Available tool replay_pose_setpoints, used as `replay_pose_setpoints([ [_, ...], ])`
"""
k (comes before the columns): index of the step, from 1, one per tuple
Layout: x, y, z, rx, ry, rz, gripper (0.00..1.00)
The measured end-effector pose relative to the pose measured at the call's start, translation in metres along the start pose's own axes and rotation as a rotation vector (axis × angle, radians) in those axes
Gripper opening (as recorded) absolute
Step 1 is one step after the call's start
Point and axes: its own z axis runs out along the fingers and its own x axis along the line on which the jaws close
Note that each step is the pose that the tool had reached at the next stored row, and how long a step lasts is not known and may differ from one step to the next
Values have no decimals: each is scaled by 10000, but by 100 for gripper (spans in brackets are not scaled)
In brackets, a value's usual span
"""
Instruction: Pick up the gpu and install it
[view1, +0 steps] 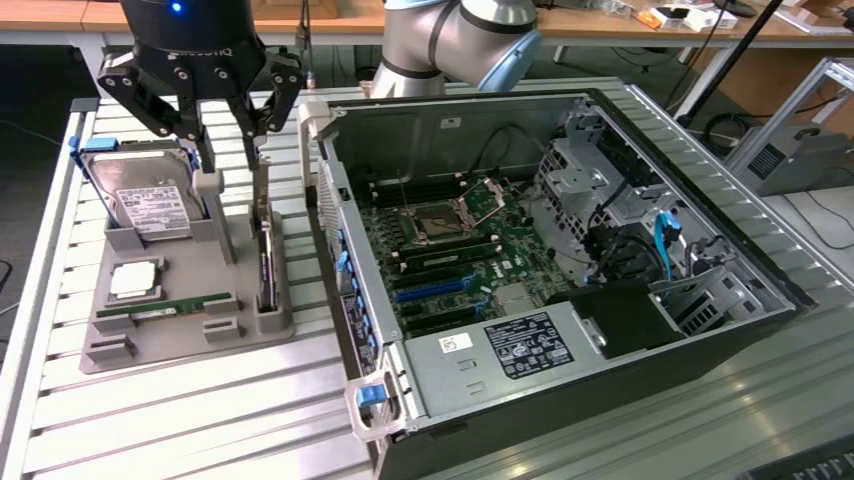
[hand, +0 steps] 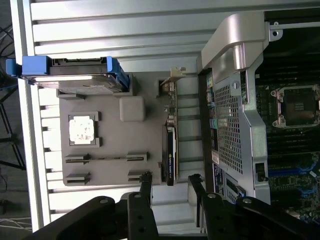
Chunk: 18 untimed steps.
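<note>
Closest to the wrist camera is the end effector (hand: 169, 181), its two black fingers (hand: 146, 187) part open and gripping nothing. In the exterior view the end effector (view1: 227, 150) hangs above the far part of the grey holder (view1: 160, 345), clear of everything on it.

Going across from the exterior view's left, the holder (hand: 112, 145) lies flat on the slatted metal counter (view1: 200, 425). At the holder's far left corner a hard drive (view1: 150, 205) with a white label and blue side rails is propped at a tilt in its cradle. Nearer along that same side of the holder, a square silver processor chip (view1: 134, 281) sits in a recess. Just nearer again, a narrow green RAM stick (view1: 167, 309) lies across the holder.

Along the holder's right edge stands the gpu (view1: 268, 260) — upright on its long edge in a slot, not in the machine. In the wrist view the gpu (hand: 170, 150) runs in line with the gap between the fingers, untouched, its silver bracket (hand: 173, 75) at the holder's hard-drive end.

Just right of the holder lies the open computer case (view1: 707, 360), on its side. Its motherboard (view1: 454, 255) faces up, with a processor socket (view1: 438, 222) near the middle.
</note>
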Motion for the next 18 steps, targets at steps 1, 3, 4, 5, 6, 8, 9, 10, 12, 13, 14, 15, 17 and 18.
replay_pose_setpoints([
  [1, 0, 0, 0, 0, 0, 0, 42],
  [3, 0, 0, 0, 1, 1, 0, 42],
  [4, 0, 0, 2, 1, 1, 0, 42],
  [5, 0, 0, 4, 0, 0, 0, 42],
  [6, 0, 0, 5, 0, 1, 0, 42],
  [8, 0, 0, 10, 1, 1, 0, 42],
  [9, 0, -1, 12, 1, 1, 0, 42],
  [10, 0, -1, 15, 1, 0, 0, 42],
  [12, 1, -1, 17, 0, 0, 0, 42],
  [13, 1, -1, 19, 1, 0, 0, 42],
  [14, 1, -1, 21, 0, 0, 1, 42],
  [15, 1, -2, 23, 0, 0, 1, 42],
  [17, 1, -2, 28, 0, 1, 0, 42],
  [18, 1, -3, 34, 0, 0, 0, 42],
])
